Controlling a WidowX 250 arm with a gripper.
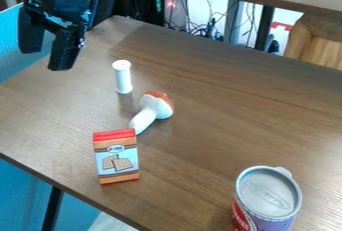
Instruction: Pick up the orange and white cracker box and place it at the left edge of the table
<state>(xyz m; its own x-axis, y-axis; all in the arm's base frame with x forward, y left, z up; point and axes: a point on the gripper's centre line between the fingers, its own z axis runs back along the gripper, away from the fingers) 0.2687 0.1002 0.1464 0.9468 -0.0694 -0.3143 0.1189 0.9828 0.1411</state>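
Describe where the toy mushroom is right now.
In the camera view, the toy mushroom lies on the table, slightly left of centre, between the white cylinder at its upper left and the cracker box below it.

A little cracker box [117,157] with a red top was on the brown worktop [207,175]. Just behind the box was a toy mushroom [157,106]. A big can [268,192] stood to the box's right, closer to the front. Tangled wires [195,27] were far behind the box.
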